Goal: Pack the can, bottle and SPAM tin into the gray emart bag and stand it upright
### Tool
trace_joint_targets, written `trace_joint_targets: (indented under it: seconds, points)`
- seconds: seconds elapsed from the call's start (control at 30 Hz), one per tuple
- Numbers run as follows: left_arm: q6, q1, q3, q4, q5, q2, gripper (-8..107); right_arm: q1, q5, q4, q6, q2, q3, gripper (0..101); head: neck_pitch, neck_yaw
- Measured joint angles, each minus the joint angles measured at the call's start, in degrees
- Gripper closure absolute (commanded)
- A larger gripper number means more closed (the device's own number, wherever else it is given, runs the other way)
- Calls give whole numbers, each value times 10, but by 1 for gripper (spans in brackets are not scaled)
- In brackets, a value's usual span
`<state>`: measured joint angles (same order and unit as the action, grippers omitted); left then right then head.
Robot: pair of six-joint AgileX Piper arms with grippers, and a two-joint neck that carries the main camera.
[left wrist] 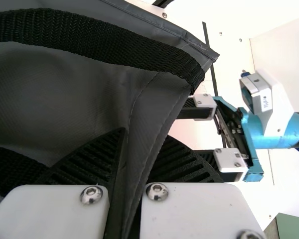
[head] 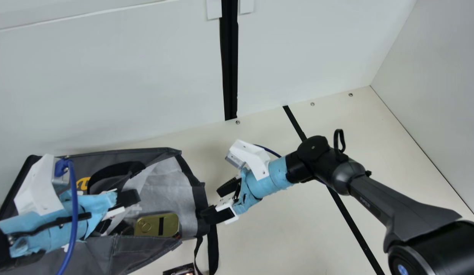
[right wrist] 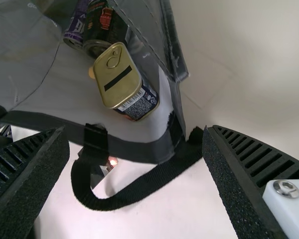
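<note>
Main view showed the gray bag (head: 141, 250) lying on the cream table (head: 275, 236), its mouth facing the right arm. The gold-topped SPAM tin (head: 151, 225) was inside, near the mouth. Deeper in, the right wrist view showed a purple can (right wrist: 75, 30) and a dark container (right wrist: 102, 27) side by side, the dark one next to the tin; whether it was the bottle, I could not tell.

My left gripper (head: 122, 210) was over the bag, its jaws closed on a fold of the bag's cloth, one ribbed finger on either side. That arm hid part of the bag, and a blue cable (head: 73, 214) hung across it. A black handle (head: 120, 170) arched beside the gripper.

My right gripper (head: 212, 202) was at the bag's mouth with its jaws wide and nothing gripped between them. A black strap (right wrist: 139, 189) looped out from the mouth, one end coming close to a fingertip; whether they touched, I could not tell. Past that loop lay a small dark object (head: 179, 270) with a bright orange patch, on the table just outside the bag.

Behind everything rose a white wall (head: 107, 84) with a black upright strip (head: 230, 65), and a black line (head: 351, 221) ran along the table under the right arm.
</note>
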<state>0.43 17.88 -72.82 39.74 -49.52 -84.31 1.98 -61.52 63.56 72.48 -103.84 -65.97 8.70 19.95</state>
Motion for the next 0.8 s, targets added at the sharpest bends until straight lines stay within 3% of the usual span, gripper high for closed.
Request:
trace_joint_targets:
  seconds: [0.8]
  points:
    - [0, 0, 0, 0, 0, 0, 107, 57, 3, 41, 14, -121, -107, 6, 0, 0]
